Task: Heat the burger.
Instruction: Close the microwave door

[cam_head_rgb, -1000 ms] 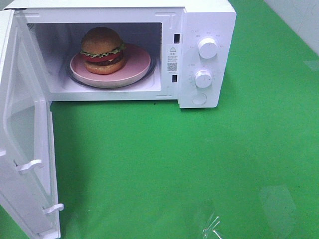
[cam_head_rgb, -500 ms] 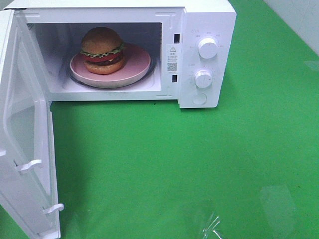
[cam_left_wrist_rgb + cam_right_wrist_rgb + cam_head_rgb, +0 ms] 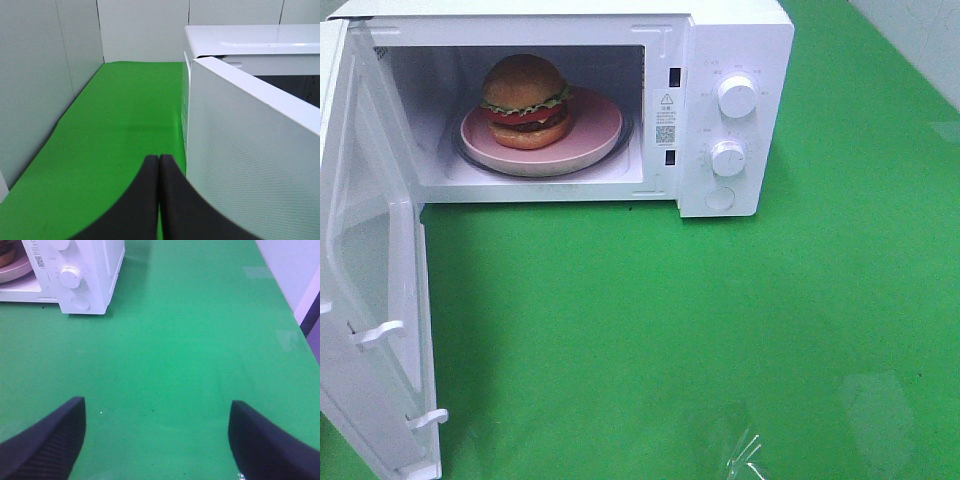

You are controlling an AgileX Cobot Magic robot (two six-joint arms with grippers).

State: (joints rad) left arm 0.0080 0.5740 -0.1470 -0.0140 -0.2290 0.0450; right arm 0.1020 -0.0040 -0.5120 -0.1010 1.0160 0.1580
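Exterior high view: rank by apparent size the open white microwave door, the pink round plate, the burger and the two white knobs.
1. the open white microwave door, though it is nearest the camera
2. the pink round plate
3. the burger
4. the upper white knob and lower white knob look alike

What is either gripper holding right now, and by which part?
Nothing is held. The left gripper is shut on nothing near the microwave door; the right gripper is open above the green mat.
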